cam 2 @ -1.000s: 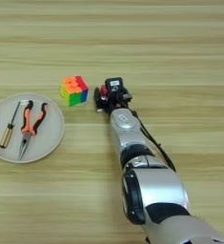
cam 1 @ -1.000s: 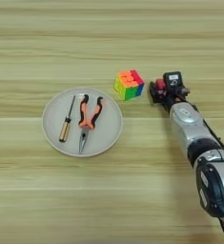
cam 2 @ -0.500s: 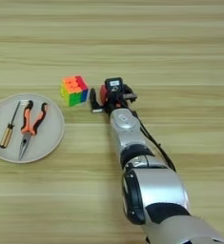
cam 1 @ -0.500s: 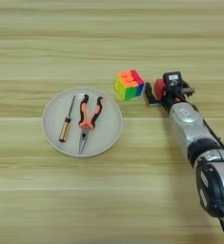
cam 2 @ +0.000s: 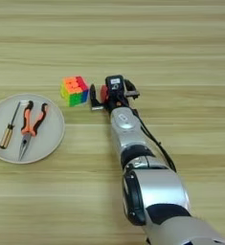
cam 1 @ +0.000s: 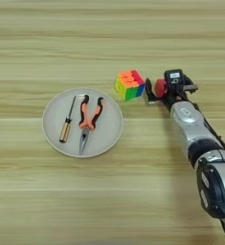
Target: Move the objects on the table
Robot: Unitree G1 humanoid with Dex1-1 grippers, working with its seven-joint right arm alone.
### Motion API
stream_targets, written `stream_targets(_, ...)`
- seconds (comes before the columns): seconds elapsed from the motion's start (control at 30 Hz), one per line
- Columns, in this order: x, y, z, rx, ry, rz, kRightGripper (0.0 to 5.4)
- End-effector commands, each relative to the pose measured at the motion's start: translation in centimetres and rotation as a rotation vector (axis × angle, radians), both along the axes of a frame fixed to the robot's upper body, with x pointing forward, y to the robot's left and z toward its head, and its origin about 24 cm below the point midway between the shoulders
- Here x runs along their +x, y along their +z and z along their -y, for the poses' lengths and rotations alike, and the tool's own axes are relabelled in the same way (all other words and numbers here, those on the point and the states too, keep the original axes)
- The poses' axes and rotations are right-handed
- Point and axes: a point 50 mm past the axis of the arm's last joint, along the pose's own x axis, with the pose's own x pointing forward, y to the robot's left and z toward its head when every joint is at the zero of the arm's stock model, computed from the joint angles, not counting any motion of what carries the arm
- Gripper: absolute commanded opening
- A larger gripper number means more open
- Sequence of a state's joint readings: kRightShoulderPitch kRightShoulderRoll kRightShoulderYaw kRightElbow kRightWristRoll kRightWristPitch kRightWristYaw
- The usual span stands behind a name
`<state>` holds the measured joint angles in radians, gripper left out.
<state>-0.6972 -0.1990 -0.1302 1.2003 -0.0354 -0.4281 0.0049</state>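
The hand (cam 1: 158,89) is open around the small red cube (cam 1: 160,88), low over the surface (cam 1: 133,38). The colourful puzzle cube (cam 1: 129,84) sits just beside it. The pliers (cam 1: 88,119) and screwdriver (cam 1: 67,119) lie on the grey plate (cam 1: 109,134).

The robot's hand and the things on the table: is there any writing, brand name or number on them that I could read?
No readable text anywhere.
Hand: a small pale patch on its black top, too blurred to read.
Puzzle cube: plain coloured squares, no marks.
Pliers and screwdriver on the grey plate: no brand visible.
Table: bare wood grain.
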Motion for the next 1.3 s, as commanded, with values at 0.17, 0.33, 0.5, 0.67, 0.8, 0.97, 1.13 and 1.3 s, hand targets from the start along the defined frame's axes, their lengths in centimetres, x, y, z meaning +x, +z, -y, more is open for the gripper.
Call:
stream_targets(0.17, 2.0, 6.1, -0.4, 0.026, 0.032, 0.295, 5.39)
stream_targets(0.33, 1.9, 6.5, -0.8, 0.043, 0.062, 0.340, 5.39)
stream_targets(0.5, 1.7, 7.0, -0.9, 0.057, 0.076, 0.393, 5.39)
stream_targets(0.67, 1.5, 7.6, -1.1, 0.071, 0.097, 0.456, 5.39)
stream_targets(0.8, 1.2, 8.0, -1.6, 0.082, 0.136, 0.505, 5.39)
stream_targets(0.97, 0.6, 8.4, -2.6, 0.079, 0.221, 0.572, 5.39)
stream_targets(1.13, 0.3, 8.6, -3.2, 0.101, 0.271, 0.603, 5.39)
stream_targets(1.3, 0.1, 8.9, -3.6, 0.119, 0.329, 0.628, 5.39)
